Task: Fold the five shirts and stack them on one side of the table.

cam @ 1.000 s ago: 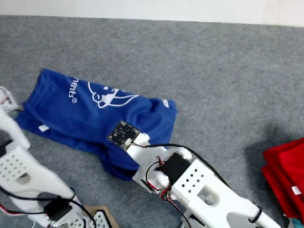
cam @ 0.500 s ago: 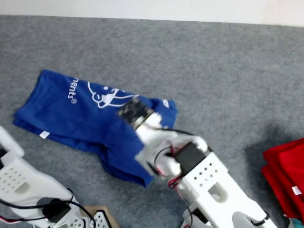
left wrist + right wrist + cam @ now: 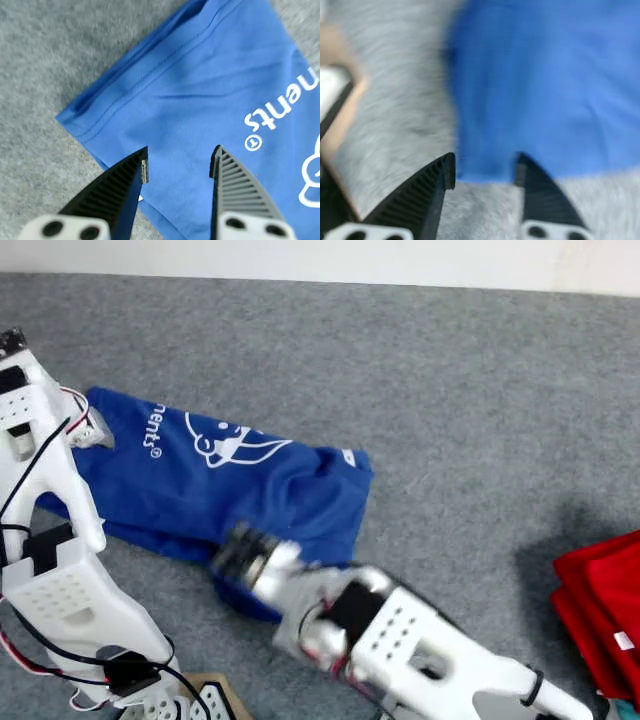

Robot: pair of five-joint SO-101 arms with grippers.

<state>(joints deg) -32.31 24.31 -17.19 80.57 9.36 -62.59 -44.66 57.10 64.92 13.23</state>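
Blue shirt: matt cloth of fine mesh-like knit, stitched hems, smooth white print. Surface: rough, grey, felt-like covering. Left end effector and right end effector: matt black plastic, ribbed inner faces. Arm housings: smooth white plastic. Red shirts: matt cloth.

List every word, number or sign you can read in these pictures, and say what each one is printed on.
White lettering on the blue shirt: only a word's tail shows, so no whole word reads.
Circled mark beside it: a registered-trademark sign.
White tag on the red shirts: too small to read.
No numbers.
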